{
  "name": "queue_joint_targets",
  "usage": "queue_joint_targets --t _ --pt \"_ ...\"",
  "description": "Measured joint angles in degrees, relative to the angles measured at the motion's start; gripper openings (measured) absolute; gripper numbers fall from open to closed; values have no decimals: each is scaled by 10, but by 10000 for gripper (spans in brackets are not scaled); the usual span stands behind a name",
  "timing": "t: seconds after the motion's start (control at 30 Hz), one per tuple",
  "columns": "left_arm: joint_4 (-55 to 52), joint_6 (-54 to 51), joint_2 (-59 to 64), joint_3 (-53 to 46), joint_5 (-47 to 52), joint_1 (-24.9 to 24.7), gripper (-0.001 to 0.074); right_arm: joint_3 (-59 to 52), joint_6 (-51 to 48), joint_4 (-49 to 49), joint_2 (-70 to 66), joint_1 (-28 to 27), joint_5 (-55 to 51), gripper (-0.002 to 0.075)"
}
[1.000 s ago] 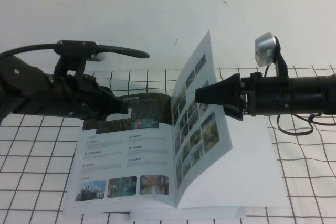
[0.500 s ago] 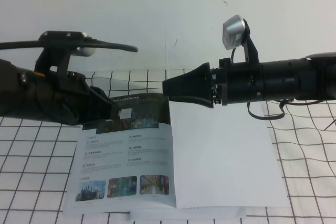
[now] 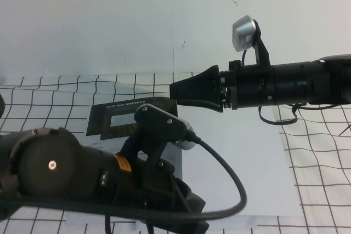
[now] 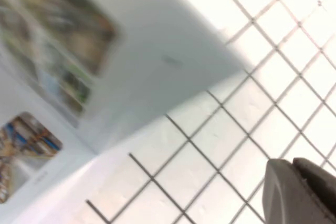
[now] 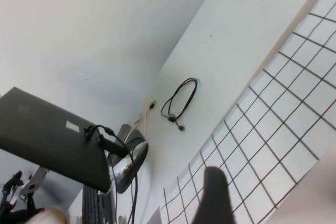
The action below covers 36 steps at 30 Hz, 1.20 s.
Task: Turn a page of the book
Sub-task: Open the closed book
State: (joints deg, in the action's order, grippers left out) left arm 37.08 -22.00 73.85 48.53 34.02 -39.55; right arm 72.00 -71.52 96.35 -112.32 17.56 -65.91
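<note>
Now right gripper [image 3: 174, 92] hovers over book [image 3: 241, 163] far edge, touching its upright page; jaws unclear. Left gripper [image 3: 192, 220] raised, near edge, unclear.

A robot lab or test room: a white counter [image 3: 318, 168] with a black grid, a bare white wall [image 3: 109, 20], and at nine o'clock a desk with a laptop [image 5: 52, 135] and loose cable [image 5: 181, 98].

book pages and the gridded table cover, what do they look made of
The book looks like coated glossy paper: thin, smooth white sheets with sharp colour printing and a dark banner. The table cover looks like matte white cloth or soft sheet with black grid lines that waver, though this is uncertain. The left gripper is well above the book; the right gripper hovers above its top edge.
</note>
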Motion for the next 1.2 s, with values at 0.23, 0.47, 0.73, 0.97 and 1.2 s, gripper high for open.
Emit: queue_joint_targets --t 0.23,0.47,0.73,0.97,1.2 --pt "-54 87 -15 -4 -92 -80 -3 0 0 0 0 0 6 503" --pt "-60 132 64 -4 -245 -94 -3 0 0 0 0 0 12 503" --pt "-60 139 99 -4 -263 -94 -3 0 0 0 0 0 13 503" --pt "-60 141 99 -4 -266 -81 -3 0 0 0 1 0 14 503" --pt "-60 158 99 -4 -217 3 -3 0 -20 0 18 0 30 503"
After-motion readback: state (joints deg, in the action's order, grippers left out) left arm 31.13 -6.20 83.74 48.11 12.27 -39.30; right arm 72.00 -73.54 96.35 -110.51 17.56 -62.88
